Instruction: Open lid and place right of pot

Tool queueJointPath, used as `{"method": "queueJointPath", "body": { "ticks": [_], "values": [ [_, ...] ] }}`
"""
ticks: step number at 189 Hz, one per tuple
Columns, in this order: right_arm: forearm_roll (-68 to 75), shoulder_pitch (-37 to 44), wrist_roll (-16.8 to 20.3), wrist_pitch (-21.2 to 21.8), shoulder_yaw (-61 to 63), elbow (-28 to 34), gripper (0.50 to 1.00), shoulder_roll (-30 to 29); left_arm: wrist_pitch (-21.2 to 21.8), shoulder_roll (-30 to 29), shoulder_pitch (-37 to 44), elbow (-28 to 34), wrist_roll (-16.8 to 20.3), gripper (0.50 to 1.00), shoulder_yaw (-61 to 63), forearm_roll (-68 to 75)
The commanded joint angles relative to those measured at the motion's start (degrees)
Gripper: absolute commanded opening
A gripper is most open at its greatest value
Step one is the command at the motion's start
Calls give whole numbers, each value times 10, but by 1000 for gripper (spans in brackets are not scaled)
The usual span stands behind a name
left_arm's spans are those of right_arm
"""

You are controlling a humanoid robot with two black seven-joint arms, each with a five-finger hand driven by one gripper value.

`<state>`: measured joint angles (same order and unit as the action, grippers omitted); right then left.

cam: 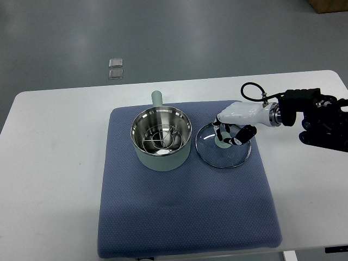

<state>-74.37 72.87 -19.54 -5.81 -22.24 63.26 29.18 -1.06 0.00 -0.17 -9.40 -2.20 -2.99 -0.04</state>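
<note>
A pale green pot with a steel inside and a handle pointing away stands uncovered on the blue mat. Its glass lid lies flat on the mat just right of the pot. My right hand comes in from the right edge and hovers over the lid. Its fingers are curled around the lid's pale green knob, which is partly hidden by them. The left arm does not show.
The mat covers the middle of a white table. Two small clear objects lie on the grey floor beyond the table's far edge. A black cable loops above my right wrist.
</note>
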Motion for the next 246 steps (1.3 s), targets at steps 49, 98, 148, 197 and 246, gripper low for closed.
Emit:
{"method": "queueJointPath", "body": {
  "ticks": [49,98,148,197,246],
  "values": [
    [10,2,-5,4,58,0,750,35,0,0,0,0,0,1000,1,0],
    [63,-42,-5,54,208,-1,750,82,0,0,0,0,0,1000,0,0],
    [189,-241,1,62,497,-12,750,56,0,0,0,0,0,1000,0,0],
    [194,-362,3,63,705,-44,817,-41,0,0,0,0,0,1000,0,0],
    [271,-396,3,62,765,-73,924,-79,0,0,0,0,0,1000,0,0]
  ]
}}
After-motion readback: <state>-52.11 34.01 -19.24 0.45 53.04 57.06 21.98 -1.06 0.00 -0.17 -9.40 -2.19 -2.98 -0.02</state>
